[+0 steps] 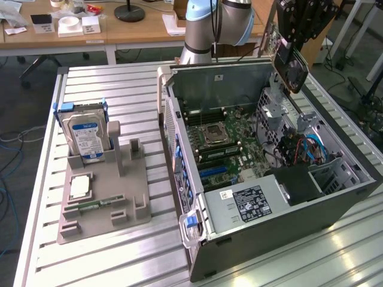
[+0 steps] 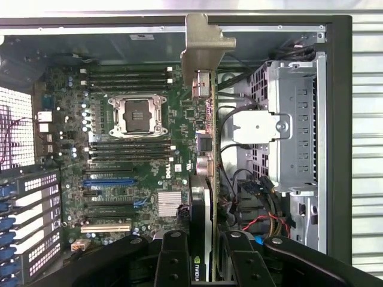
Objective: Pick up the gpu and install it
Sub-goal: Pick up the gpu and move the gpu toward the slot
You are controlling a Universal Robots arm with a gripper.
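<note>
Soft, even room light from above fills the exterior view, bright and without hard shadows. The ribbed silver aluminium tabletop (image 1: 341,251) throws back pale glare patches toward the exterior view's right, while the open dark grey metal computer case (image 1: 287,233) keeps a dimmer interior — darkest around its black plastic shroud (image 1: 296,182). In the wrist view the perforated metal vent grille (image 2: 15,125) is blown out white, and the silver bracket of the thin green-and-black gpu (image 2: 206,45) catches the light.

A ribbed metal table (image 1: 108,89) filled the foreground, with bright glare on its near slats. Behind it stood a wooden table (image 1: 137,30) bearing a black round base (image 1: 130,12) and a white roll of tape (image 1: 69,21). Cables (image 1: 9,143) trailed over the grey floor (image 1: 15,89).
</note>
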